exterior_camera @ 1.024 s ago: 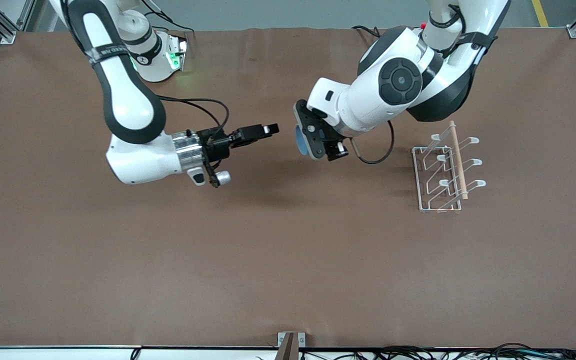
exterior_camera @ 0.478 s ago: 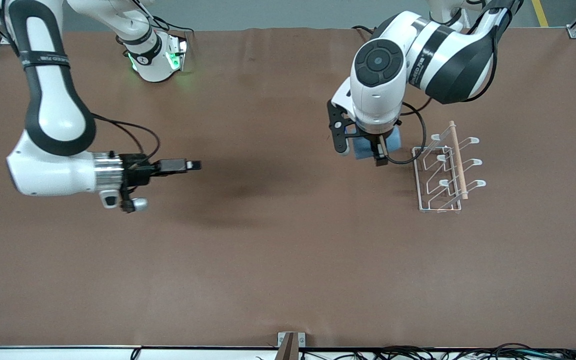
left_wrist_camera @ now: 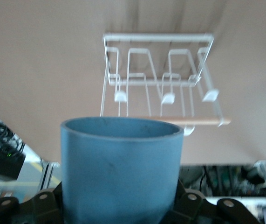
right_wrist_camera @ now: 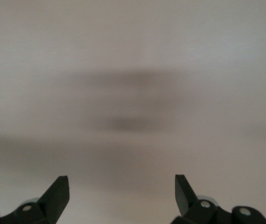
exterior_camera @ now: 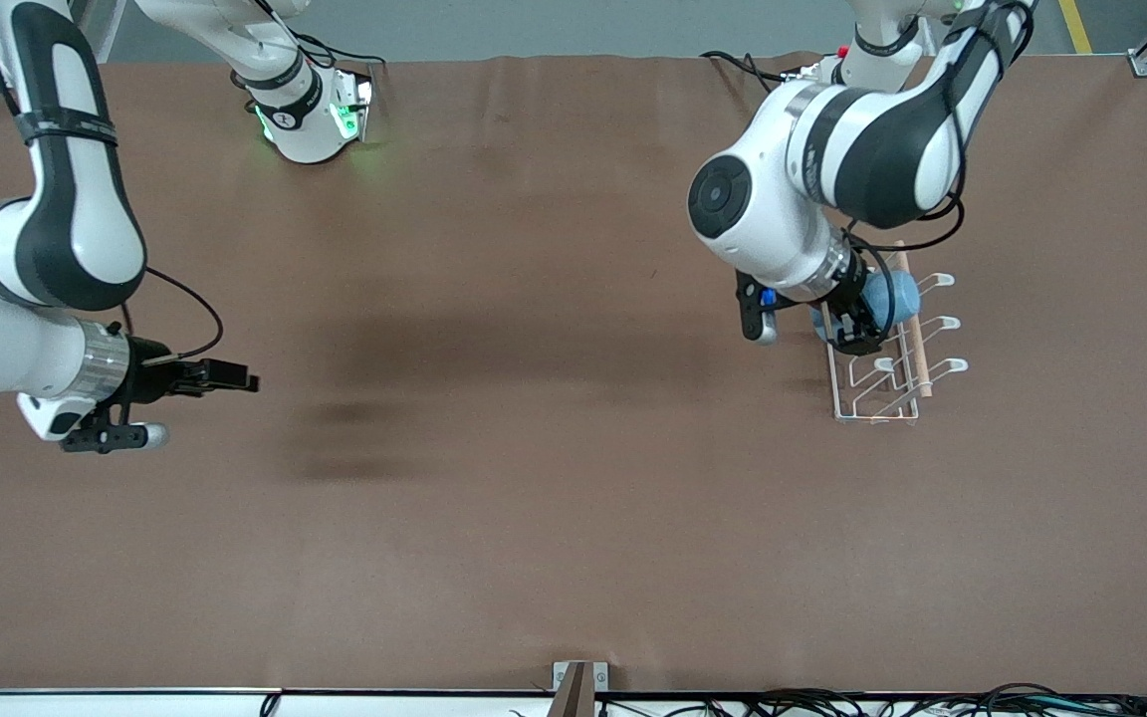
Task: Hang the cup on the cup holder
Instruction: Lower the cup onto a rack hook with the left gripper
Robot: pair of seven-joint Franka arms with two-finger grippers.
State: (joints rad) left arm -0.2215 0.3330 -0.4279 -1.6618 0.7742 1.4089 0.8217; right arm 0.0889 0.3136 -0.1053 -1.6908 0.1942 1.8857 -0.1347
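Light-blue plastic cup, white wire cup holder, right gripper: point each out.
Light-blue plastic cup (left_wrist_camera: 121,172): left wrist view, side wall.
White wire cup holder (exterior_camera: 874,419): front view, base frame's nearest edge.
Right gripper (right_wrist_camera: 122,190): right wrist view, midway between open fingertips.

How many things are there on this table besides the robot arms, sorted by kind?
Cups: 1, the blue cup held in the left gripper above the rack.
Racks: 1, the white wire cup holder with a wooden rod.
Total: 2
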